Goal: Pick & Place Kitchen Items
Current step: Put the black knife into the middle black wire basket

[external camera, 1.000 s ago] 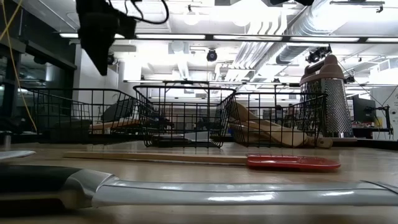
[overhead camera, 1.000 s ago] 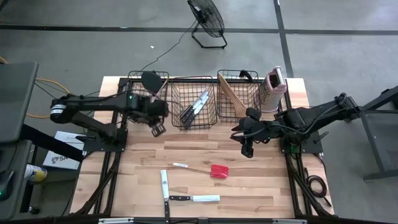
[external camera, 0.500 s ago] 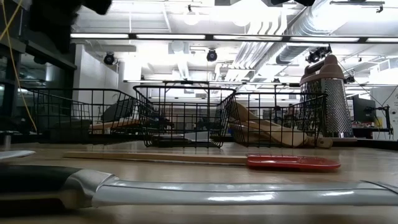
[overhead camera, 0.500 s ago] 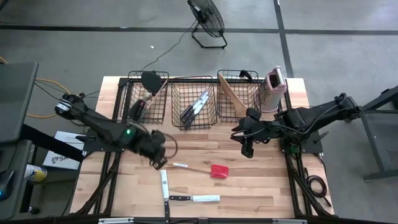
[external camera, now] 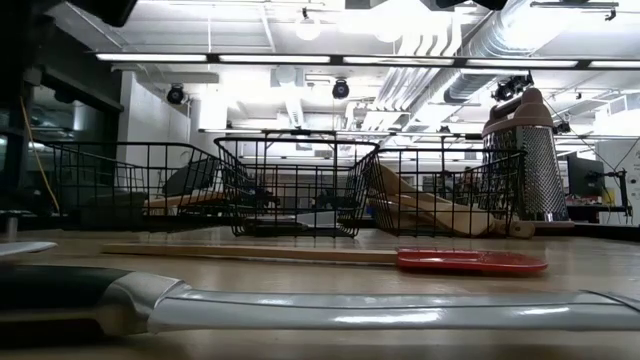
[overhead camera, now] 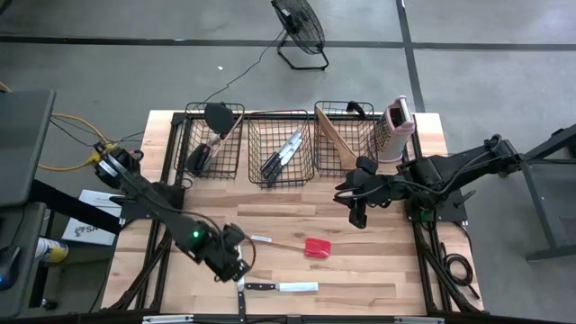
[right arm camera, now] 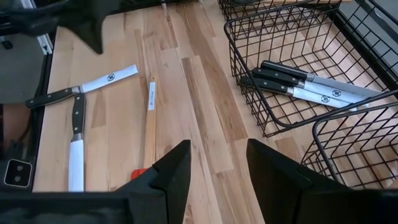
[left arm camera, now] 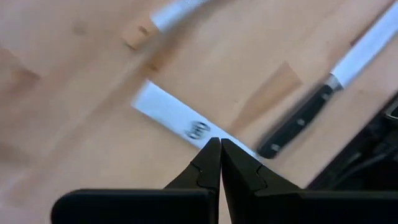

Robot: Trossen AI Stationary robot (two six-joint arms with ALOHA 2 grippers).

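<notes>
Two black-handled knives lie flat in an L near the table's front edge: one pointing to the far edge (left arm camera: 168,112), one crosswise (overhead camera: 288,287). My left gripper (overhead camera: 238,270) hangs shut above the first knife's blade (left arm camera: 219,144), clear of it. A red-headed spatula (overhead camera: 315,247) with a wooden handle lies flat just beyond them. My right gripper (overhead camera: 358,216) waits open at mid-right (right arm camera: 217,165), nothing between its fingers. In the low view the crosswise knife (external camera: 350,305) fills the foreground.
Three black wire baskets stand along the far edge: the left one (overhead camera: 214,139) holds black spatulas, the middle one (overhead camera: 279,148) knives, the right one (overhead camera: 345,139) wooden utensils. A pink-and-white grater (overhead camera: 396,126) stands at the far right. Bare wood lies between baskets and knives.
My left gripper has swung from the left basket toward the table's near edge, sinking and rolling as it went. It stayed shut and now hangs over the knives. Nothing on the table has shifted.
</notes>
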